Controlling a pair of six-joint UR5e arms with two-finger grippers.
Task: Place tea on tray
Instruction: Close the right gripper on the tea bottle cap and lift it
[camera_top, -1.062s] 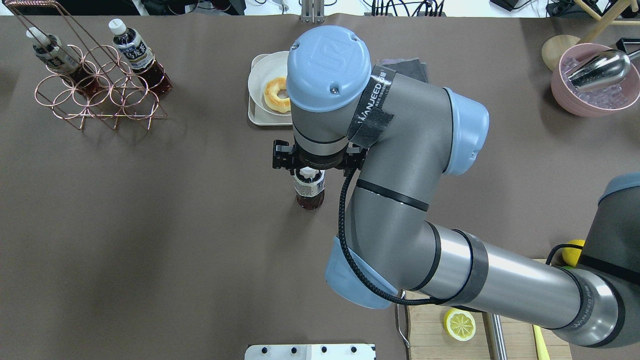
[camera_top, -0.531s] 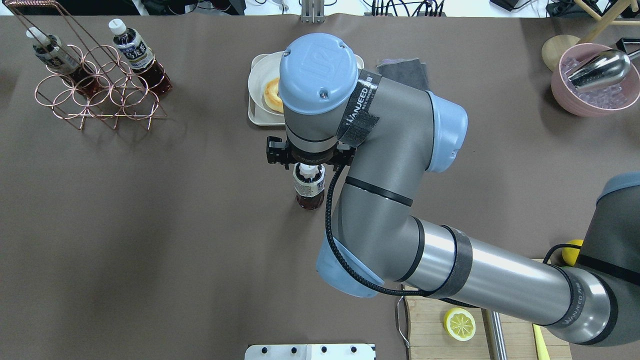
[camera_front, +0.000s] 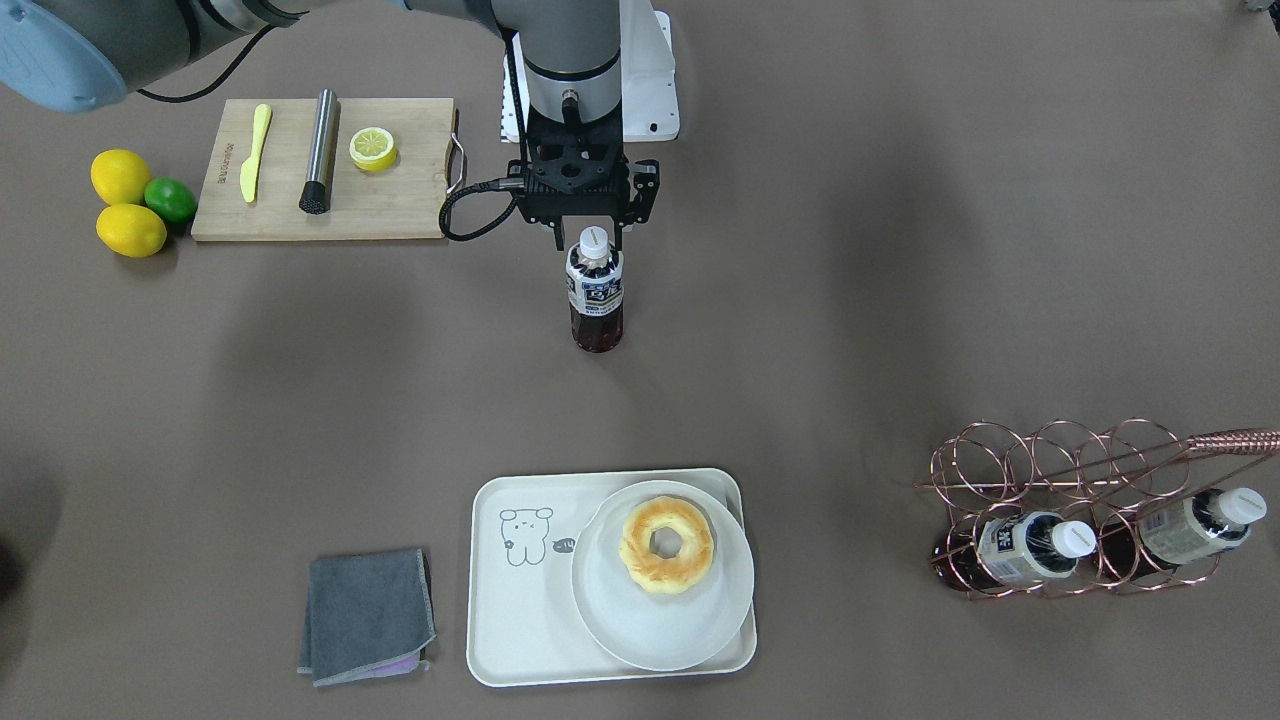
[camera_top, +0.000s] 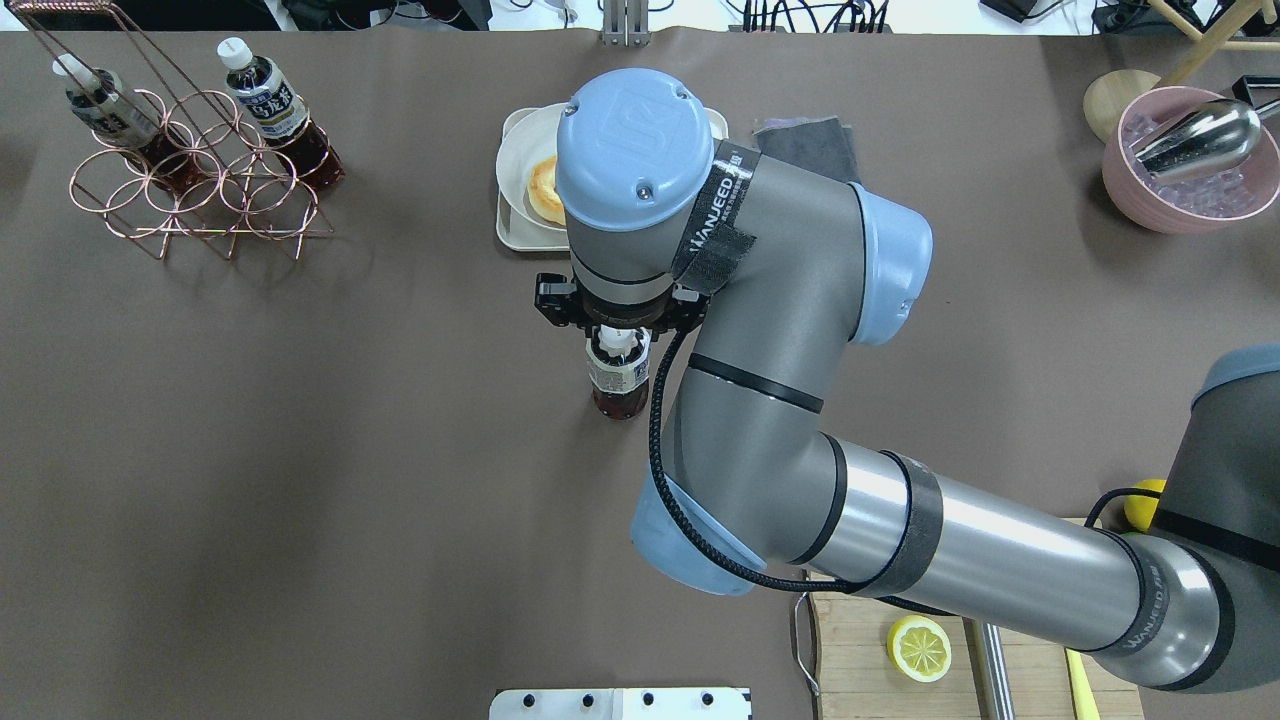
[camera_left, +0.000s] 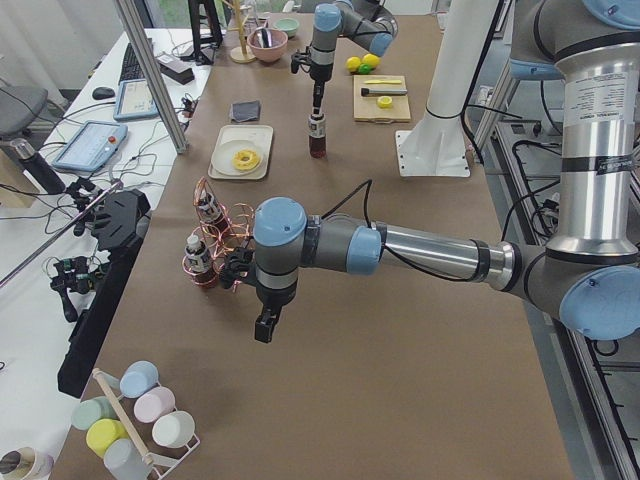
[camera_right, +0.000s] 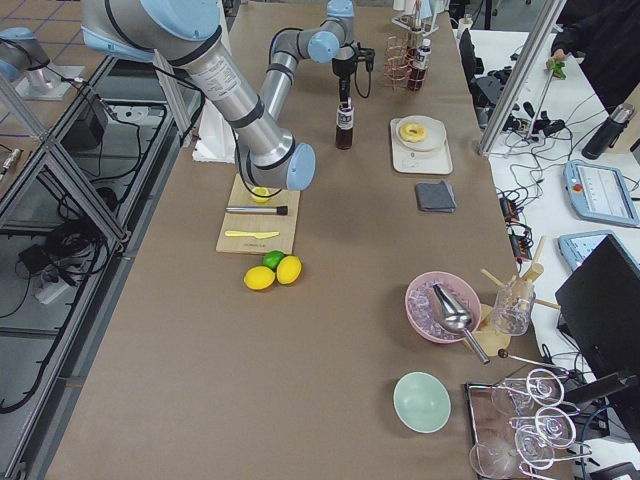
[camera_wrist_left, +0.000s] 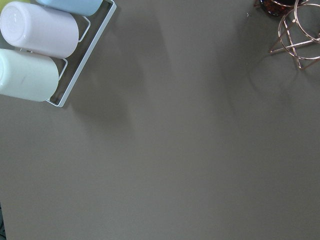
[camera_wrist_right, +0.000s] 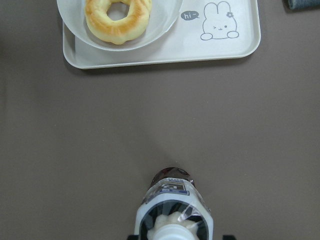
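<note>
The tea (camera_front: 596, 295) is a small bottle of dark liquid with a white cap, standing upright on the brown table mid-way across; it also shows in the overhead view (camera_top: 618, 378) and at the bottom of the right wrist view (camera_wrist_right: 172, 212). My right gripper (camera_front: 590, 238) points straight down over its cap, jaws open, one on each side of the cap. The cream tray (camera_front: 520, 620) lies beyond the bottle, apart from it, with a plate and doughnut (camera_front: 667, 545) on one half. My left gripper (camera_left: 263, 328) hangs over bare table far off to the side; I cannot tell whether it is open.
A copper wire rack (camera_front: 1080, 500) holds two more bottles at the robot's far left. A grey cloth (camera_front: 367, 613) lies beside the tray. A wooden cutting board (camera_front: 400, 205) with a lemon half, knife and metal rod, and loose citrus (camera_front: 130, 230), sit near the robot's right.
My right wrist has shifted a little toward the tray and the robot's left. The bottle has stayed standing in the same spot.
</note>
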